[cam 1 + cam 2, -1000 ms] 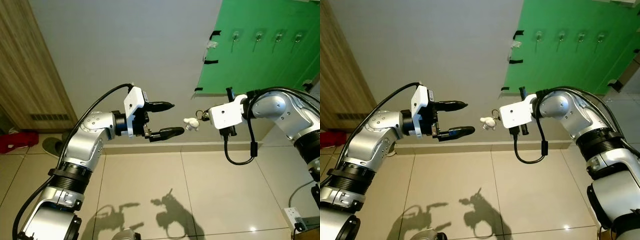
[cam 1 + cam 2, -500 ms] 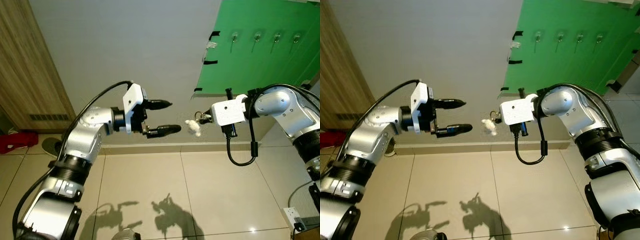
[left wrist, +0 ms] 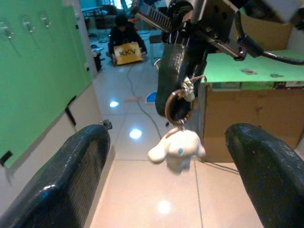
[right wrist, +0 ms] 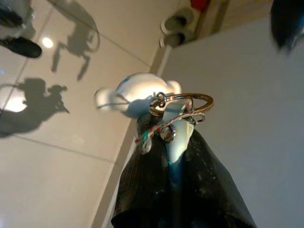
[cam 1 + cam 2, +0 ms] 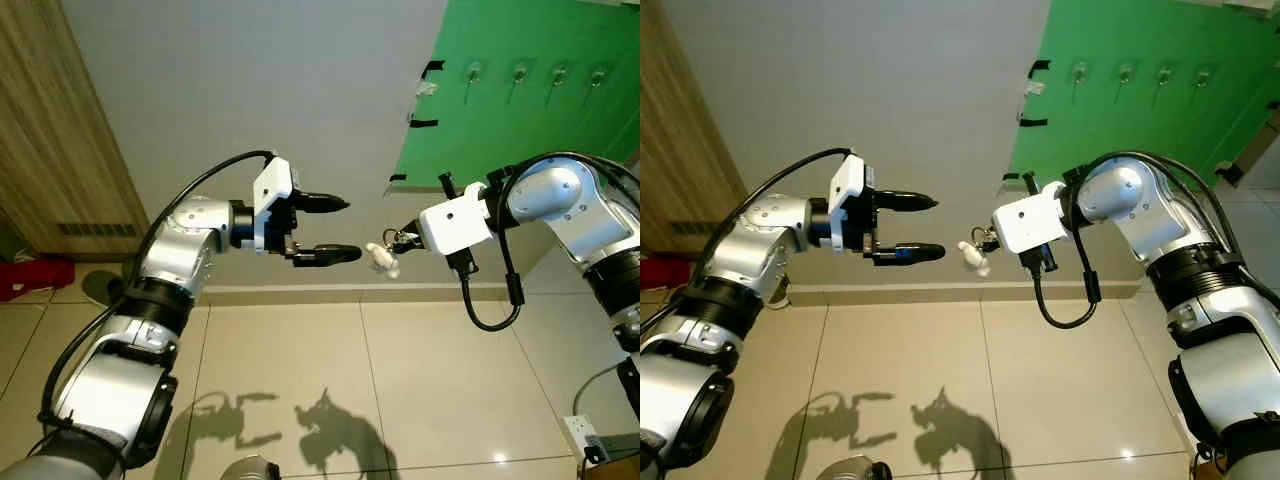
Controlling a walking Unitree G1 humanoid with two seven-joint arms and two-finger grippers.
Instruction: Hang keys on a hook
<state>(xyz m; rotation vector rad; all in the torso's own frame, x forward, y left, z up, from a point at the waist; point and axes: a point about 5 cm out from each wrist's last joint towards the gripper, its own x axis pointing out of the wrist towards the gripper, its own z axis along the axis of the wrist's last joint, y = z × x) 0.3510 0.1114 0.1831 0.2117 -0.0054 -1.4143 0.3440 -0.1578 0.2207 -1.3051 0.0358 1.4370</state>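
Observation:
The keys are a metal ring with a white plush charm hanging under it. My right gripper is shut on the ring and holds it in mid-air in front of the grey wall. My left gripper is open, level with the charm and just to its left, not touching it. In the left wrist view the ring and charm hang between my two open fingers, further out. Several hooks sit high on a green panel, up and to the right of both grippers.
A wooden door stands at the left, with a red item and a shoe on the tiled floor below. A socket block lies at the lower right. A seated person and a cardboard box are behind.
My left arm has lifted its elbow and its fingers now lie more level beside the charm. The charm has swung a little lower under the ring. The right gripper has moved a little and turned.

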